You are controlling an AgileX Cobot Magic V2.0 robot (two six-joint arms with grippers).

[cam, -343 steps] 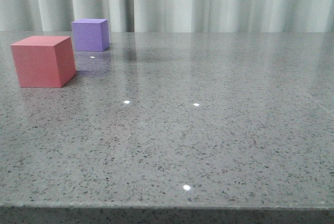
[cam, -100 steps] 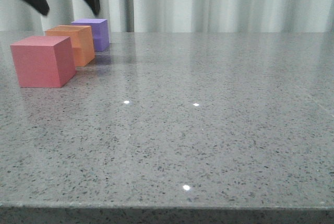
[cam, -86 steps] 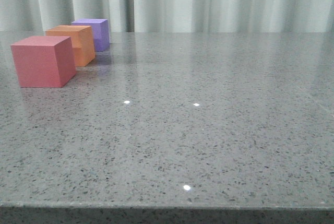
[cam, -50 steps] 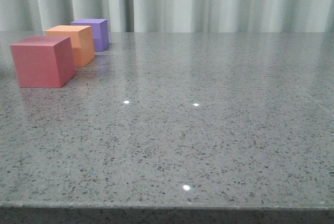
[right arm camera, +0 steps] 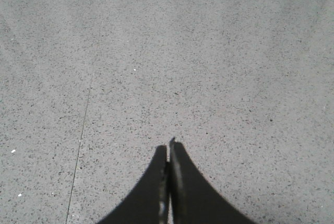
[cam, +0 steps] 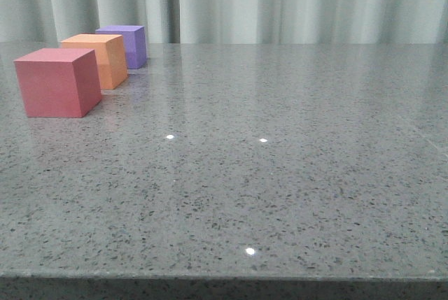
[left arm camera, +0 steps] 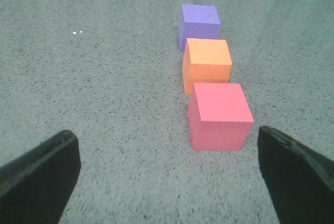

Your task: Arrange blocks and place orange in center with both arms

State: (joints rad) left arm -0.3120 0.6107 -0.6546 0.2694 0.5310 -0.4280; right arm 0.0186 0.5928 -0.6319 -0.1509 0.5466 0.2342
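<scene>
Blocks lined up on counter [cam: 280, 174], orange [left arm camera: 207, 63] now between pink [left arm camera: 219, 115] and purple [left arm camera: 199, 24]; left gripper [left arm camera: 167, 174] withdrawn, spread, empty; right gripper [right arm camera: 168, 169] closed.

No readable text or labels.

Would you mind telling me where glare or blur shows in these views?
Front view: small bright glare spots on the glossy table, cubes sharp. Left wrist view: pinkish-red cube crisp, left gripper fingers dark and soft-edged. Right wrist view: even light, right gripper a dark silhouette.
</scene>
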